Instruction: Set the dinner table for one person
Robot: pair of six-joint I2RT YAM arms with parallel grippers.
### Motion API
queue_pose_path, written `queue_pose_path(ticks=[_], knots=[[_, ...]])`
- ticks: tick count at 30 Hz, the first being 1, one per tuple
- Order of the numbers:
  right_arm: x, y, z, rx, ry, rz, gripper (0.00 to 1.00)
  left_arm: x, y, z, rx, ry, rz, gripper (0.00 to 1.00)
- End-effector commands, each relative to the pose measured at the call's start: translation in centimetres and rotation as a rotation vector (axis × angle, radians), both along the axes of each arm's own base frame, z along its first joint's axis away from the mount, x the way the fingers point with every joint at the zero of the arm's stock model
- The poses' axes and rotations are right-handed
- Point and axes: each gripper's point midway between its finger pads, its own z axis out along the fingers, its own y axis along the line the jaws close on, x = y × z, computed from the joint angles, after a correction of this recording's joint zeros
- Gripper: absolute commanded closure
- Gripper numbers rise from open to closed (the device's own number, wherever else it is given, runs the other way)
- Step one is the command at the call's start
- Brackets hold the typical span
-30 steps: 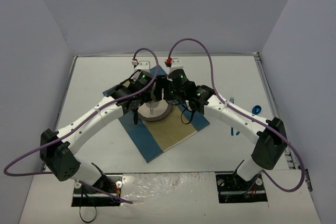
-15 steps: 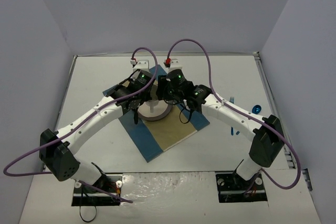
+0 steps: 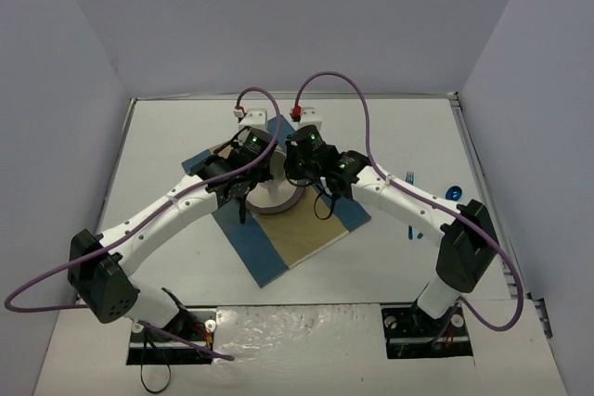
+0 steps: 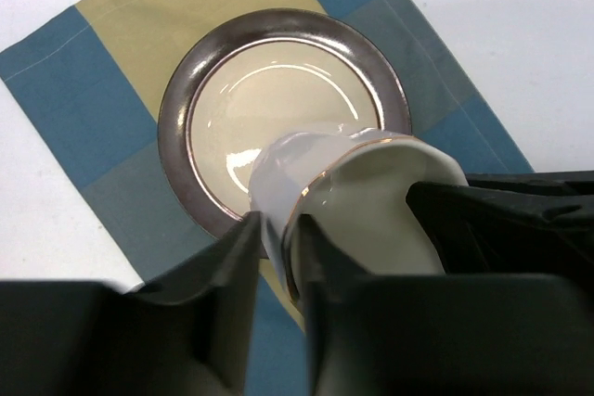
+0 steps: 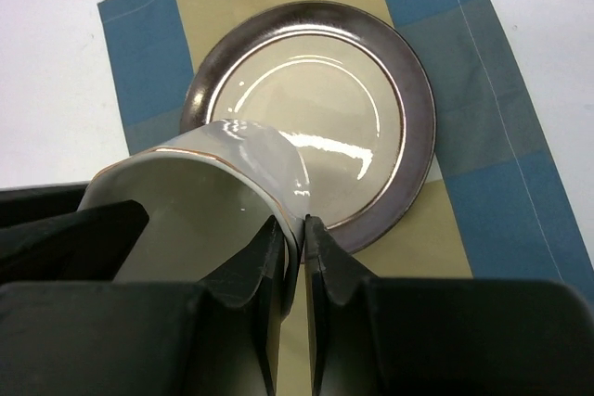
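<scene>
- Now the right tool (image 5: 292, 229) is pinched narrow on the wall of the cup (image 5: 204, 192), well above the plate (image 5: 422, 127). A second ago it hung a little further to the plate's right, with its fingers wider.
- The left tool (image 4: 277, 229) has a finger on either side of the same rim, across the cup from the right tool and close against the wall. It still appears to hold the cup.
- With both tools on one cup, this looks like a handover in progress. The cup has not been set down yet.
- The cup hangs by its rim with the mouth up toward the tools and the base down toward the plate. Its long axis runs base to mouth and leans rather than standing plumb.
- The plate lies flat on the striped mat (image 4: 83, 90), near the mat's middle.
- The mat lies on the white surface (image 3: 167, 136), which reaches well past the plate on every side. Its far edge runs diagonally beyond the plate, and I cannot tell which of its sides is longer.
- A blue spoon (image 3: 452, 194) waits well to the plate's right.
</scene>
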Motion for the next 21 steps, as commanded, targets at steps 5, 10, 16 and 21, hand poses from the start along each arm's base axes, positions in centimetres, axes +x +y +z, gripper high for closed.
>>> queue_pose_path(ticks=[5,10,16,21], knots=[[0.8,-2.0,3.1,0.043,-0.052,-0.049,1.00,0.3,-0.1,6.8,-0.149,-0.188,-0.012,0.55],[1.0,-5.2,2.3,-0.007,-0.022,-0.089,1.00,-0.5,0.7,8.5,-0.173,-0.238,-0.028,0.31],[0.7,-10.8,0.6,-0.067,0.030,-0.153,1.00,-1.4,4.9,8.5,-0.079,-0.268,0.006,0.09],[0.2,-14.0,-1.9,-0.115,0.074,-0.188,1.00,-1.6,10.2,7.2,-0.009,-0.246,0.075,0.06]])
